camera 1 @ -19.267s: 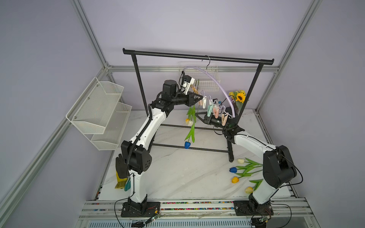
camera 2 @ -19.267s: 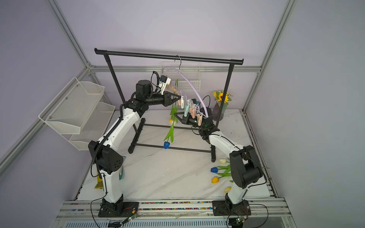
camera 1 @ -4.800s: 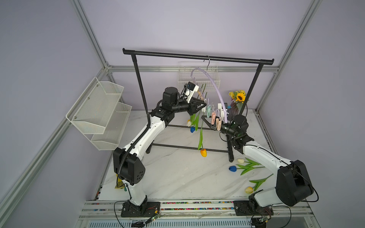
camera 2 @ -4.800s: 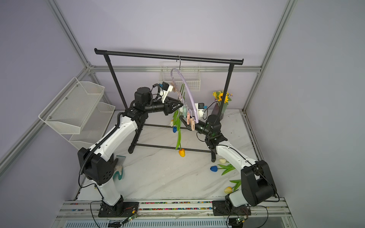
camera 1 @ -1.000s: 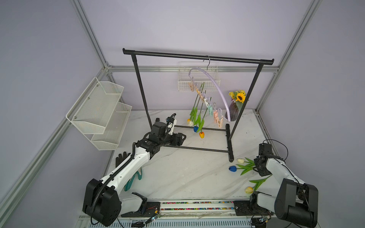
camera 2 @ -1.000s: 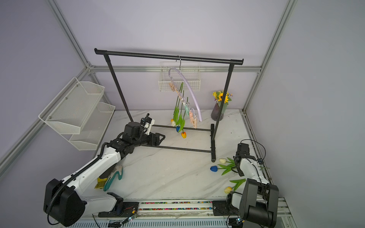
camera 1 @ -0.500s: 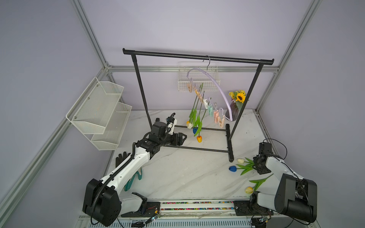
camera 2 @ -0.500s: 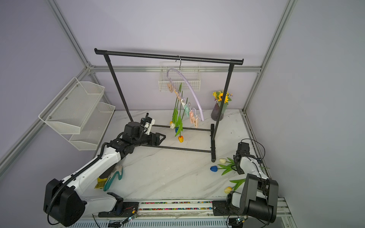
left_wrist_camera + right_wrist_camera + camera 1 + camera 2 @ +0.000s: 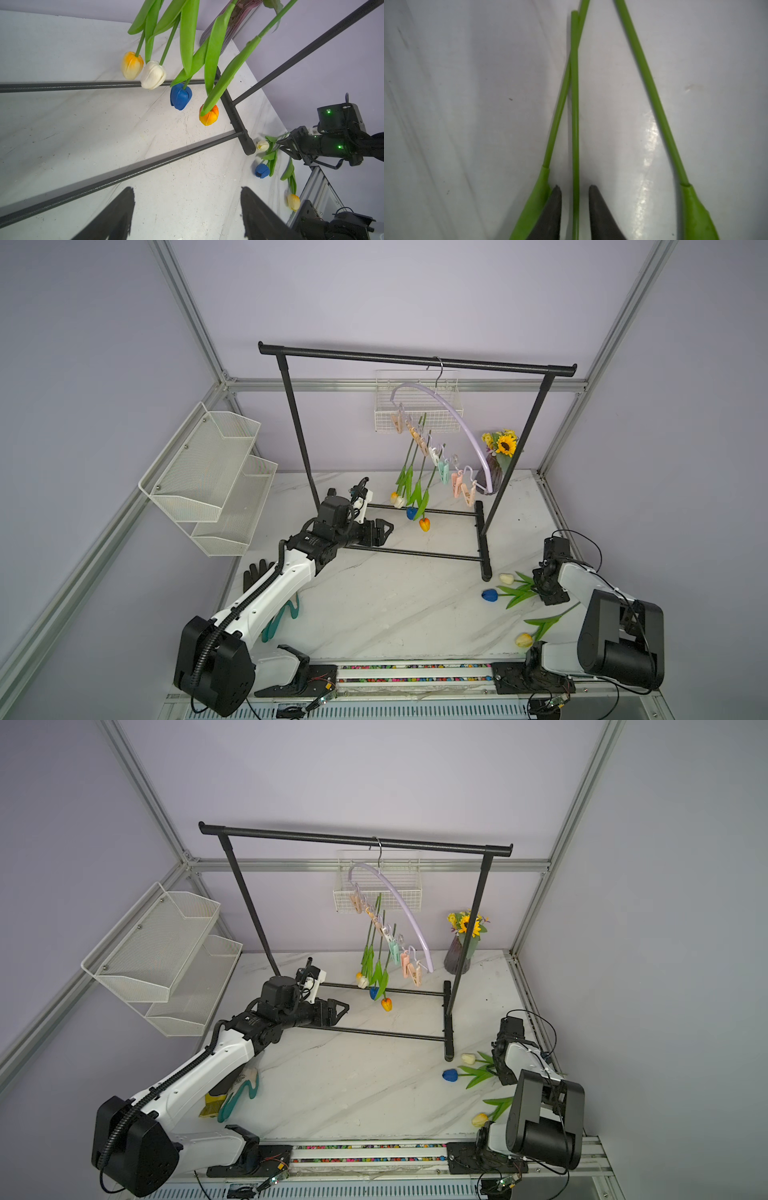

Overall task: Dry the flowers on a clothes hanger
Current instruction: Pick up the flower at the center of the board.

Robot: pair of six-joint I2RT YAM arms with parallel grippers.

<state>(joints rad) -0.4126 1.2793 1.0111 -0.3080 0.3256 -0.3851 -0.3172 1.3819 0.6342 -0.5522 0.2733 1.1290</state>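
Four of the flowers (image 9: 415, 493) already hang head-down from the hanger (image 9: 453, 418) at about twelve o'clock. Three more (image 9: 513, 593) lie on the tabletop (image 9: 374, 614) at about four o'clock, heads toward the middle. These look light as straw, with thin, smooth plastic stems that I'd expect to roll or spring out of a pinch, while the leaves are broad and floppy. The bare stem past the leaf is the place to take one, leaving the cut end free for a pin. The right hand (image 9: 575, 189) is down there now, narrow, a finger on each side of one stem (image 9: 575, 124) with a sliver of daylight on both sides, so not yet pinching. Only its wrist view shows that; in both top views the hand covers the spot. The same view shows a neighbour stem (image 9: 560, 104) crossing the chosen one farther up, so a lift might drag two. The left hand (image 9: 186, 189) hangs wide and empty near eleven o'clock. Its own view gives what the top views blur: the hung heads, yellow, white, blue and orange.
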